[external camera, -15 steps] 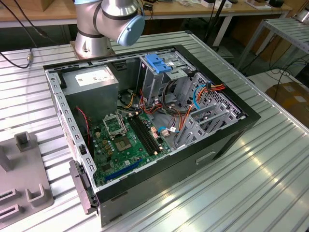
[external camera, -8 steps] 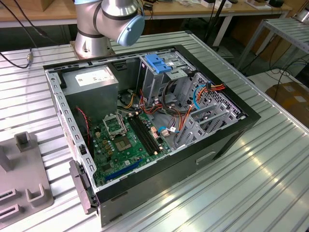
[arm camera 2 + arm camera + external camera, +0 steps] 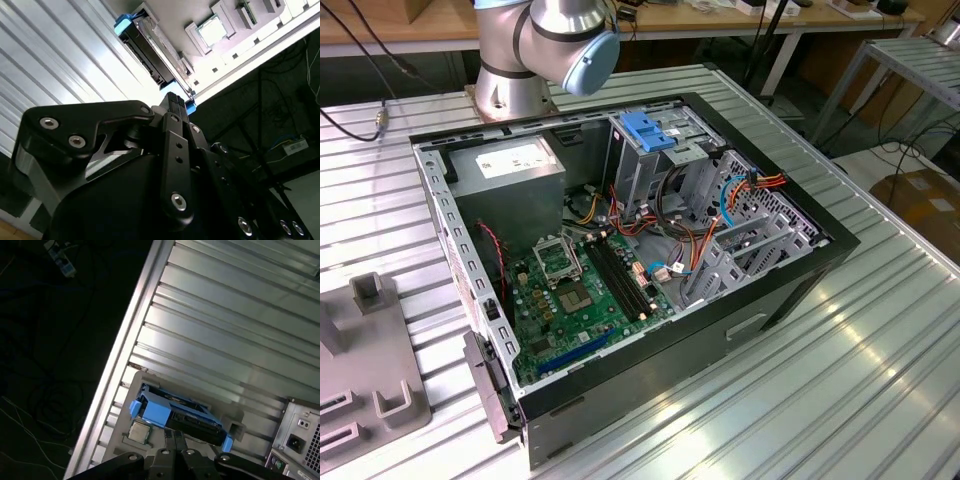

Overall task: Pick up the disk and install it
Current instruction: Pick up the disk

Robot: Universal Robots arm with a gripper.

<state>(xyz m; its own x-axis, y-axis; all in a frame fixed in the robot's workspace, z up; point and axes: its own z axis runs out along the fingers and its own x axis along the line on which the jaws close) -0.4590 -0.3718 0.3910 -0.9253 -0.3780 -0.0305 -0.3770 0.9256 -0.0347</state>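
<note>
The disk (image 3: 172, 414), dark-sided with a blue plastic frame, stands on its edge in a grey holder (image 3: 134, 374) near the edge of the ribbed metal table. In the second wrist view the disk (image 3: 150, 52) runs lengthwise away from the fingertips. My gripper (image 3: 175, 439) hangs right over the disk's long edge, its two black fingers (image 3: 169, 441) pressed close together with nothing between them. In the second wrist view the gripper (image 3: 172, 97) tip sits just short of the disk's blue end; contact cannot be made out.
An open computer case (image 3: 790, 290) lies on the table, with a motherboard (image 3: 580, 300), grey power supply (image 3: 510, 165) and blue-handled drive cage (image 3: 650, 132). A processor chip (image 3: 139, 431) rests on the holder beside the disk. Past the table edge (image 3: 125, 350) is dark floor with cables.
</note>
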